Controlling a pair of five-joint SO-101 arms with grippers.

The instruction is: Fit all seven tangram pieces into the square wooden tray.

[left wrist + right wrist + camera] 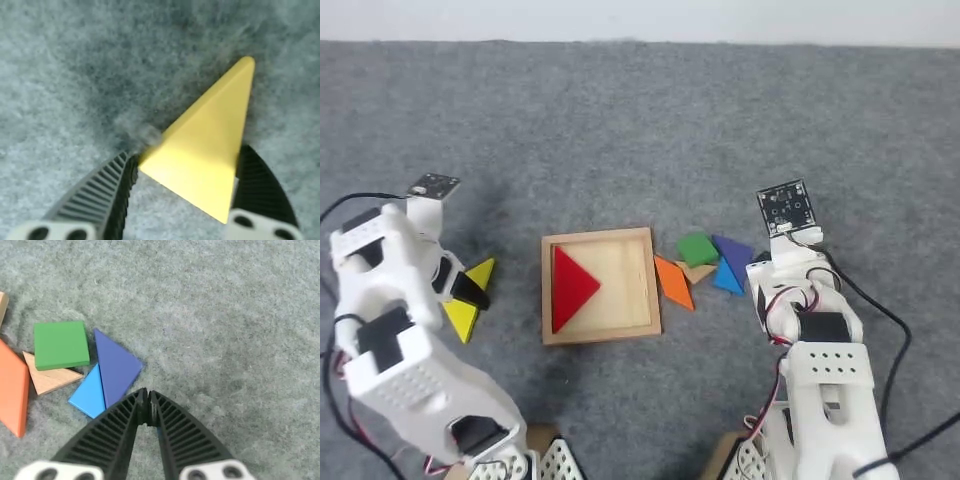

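- Jaws of left gripper (187, 160) are open around the flat yellow wooden triangle (207, 150) on the grey felt mat (640, 130), at 9 o'clock of the square wooden tray (597, 335).
- Large red wooden triangle (570, 285) lies inside the tray, against its 9 o'clock wall.
- Clustered at 3 o'clock of the tray: orange parallelogram (673, 282), green square (697, 247), bare-wood triangle (697, 272), light blue triangle (728, 277), dark blue triangle (732, 250).
- Jaws of right gripper (147, 402) are fully closed and empty, with the tip just beside both blue triangles.
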